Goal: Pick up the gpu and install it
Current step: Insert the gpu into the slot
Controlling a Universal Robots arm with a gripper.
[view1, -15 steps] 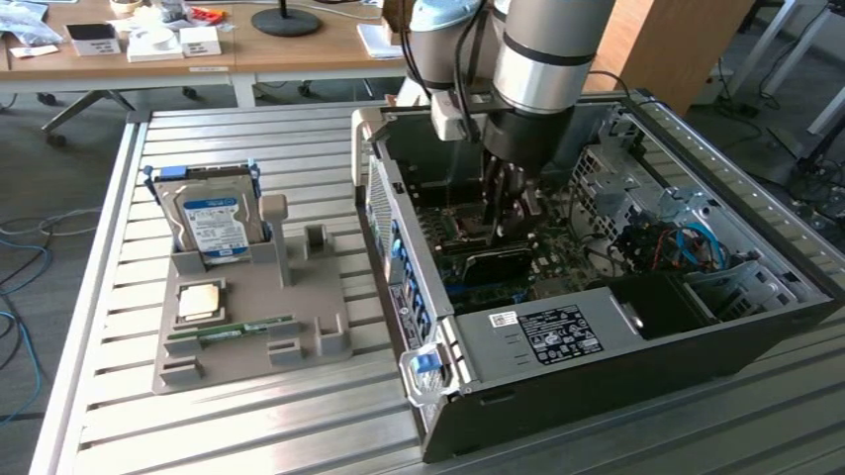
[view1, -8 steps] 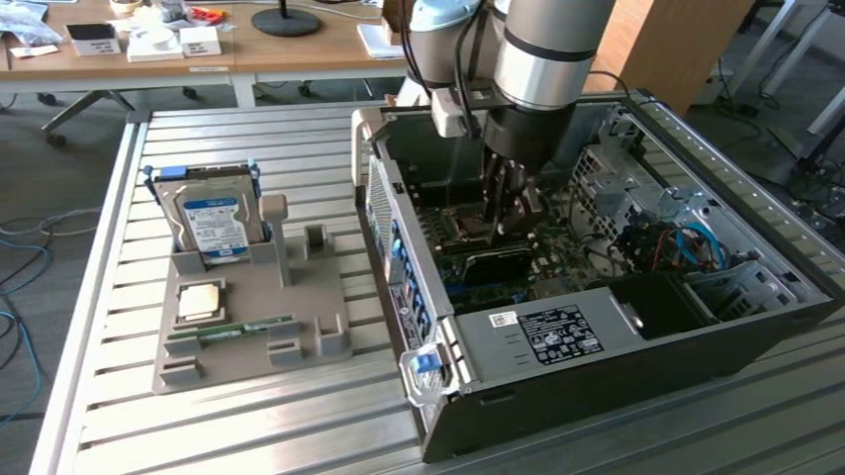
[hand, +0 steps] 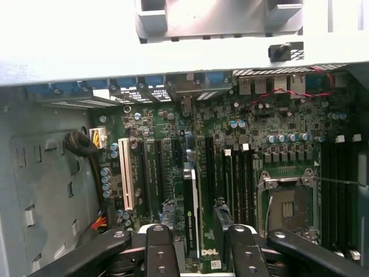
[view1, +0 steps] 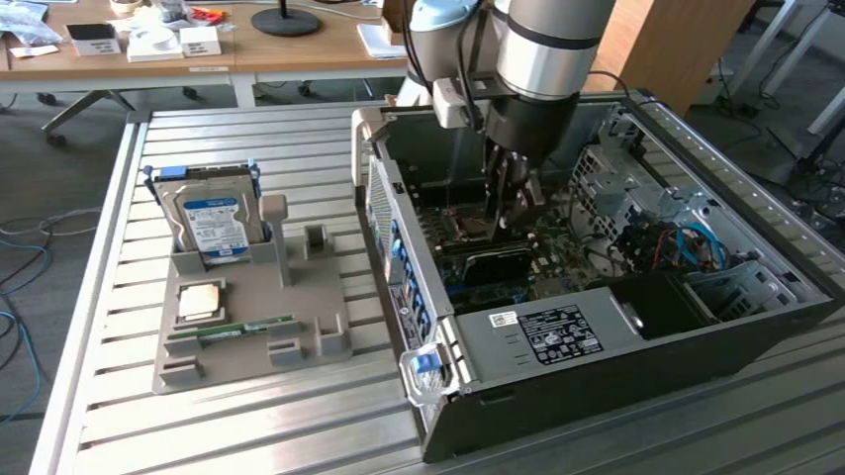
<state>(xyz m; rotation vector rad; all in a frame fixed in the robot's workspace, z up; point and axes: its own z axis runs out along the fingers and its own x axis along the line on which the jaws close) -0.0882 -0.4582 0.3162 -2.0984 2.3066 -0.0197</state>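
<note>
The gpu stands on edge in a motherboard slot, a thin dark card with a white stripe along its top. In the exterior view the gpu is a dark card low inside the open computer case. My gripper hangs right above it, open, with one finger on each side of the card and a gap between pads and card. The exterior view has the gripper reaching down into the case from the arm.
The green motherboard carries an open CPU socket and a white slot. Left of the case in the exterior view, a grey holder keeps a hard drive, a CPU and a memory stick.
</note>
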